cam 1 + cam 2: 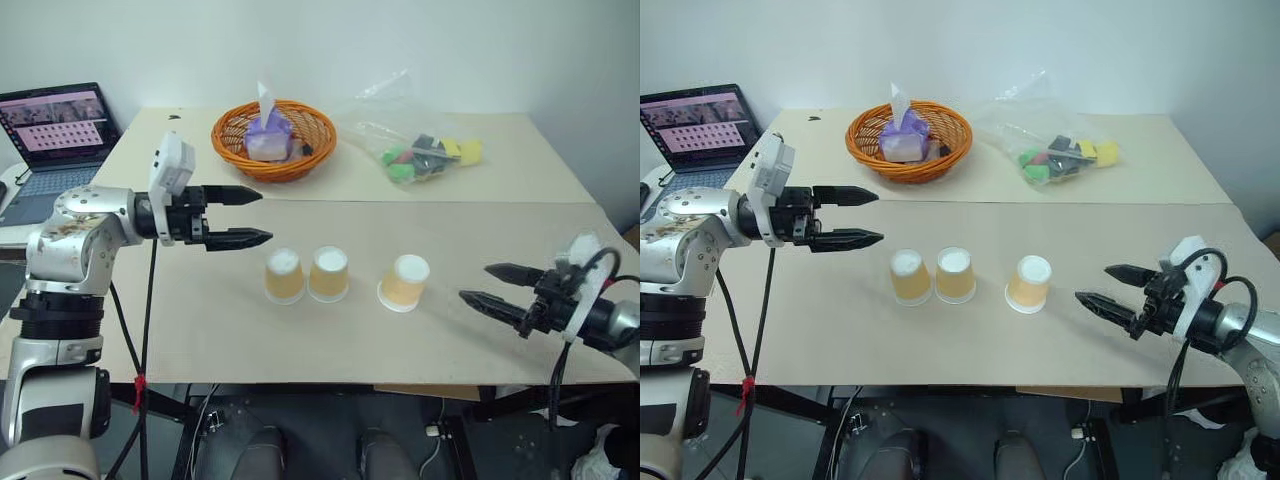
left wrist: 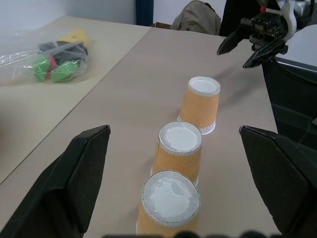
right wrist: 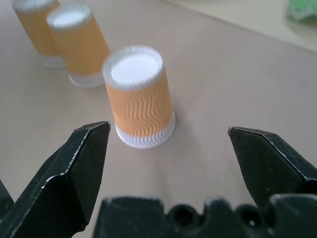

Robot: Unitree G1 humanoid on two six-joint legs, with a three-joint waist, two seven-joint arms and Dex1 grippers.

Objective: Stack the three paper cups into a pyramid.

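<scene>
Three paper cups stand upside down in a row on the table: the left cup (image 1: 284, 276) and the middle cup (image 1: 329, 274) nearly touch, and the third cup (image 1: 404, 283) sits apart to their right. No cup rests on another. My left gripper (image 1: 258, 217) hovers open above the table, left of the row, pointing right. At the right, my right gripper (image 1: 488, 285) is open and low, aimed at the third cup (image 3: 141, 96) with a gap between. Both hold nothing.
An orange wicker basket (image 1: 274, 140) with a tissue pack sits at the back. A clear bag of coloured pieces (image 1: 425, 155) lies back right. A laptop (image 1: 60, 135) stands on a side table far left. The near table edge runs well in front of the cups.
</scene>
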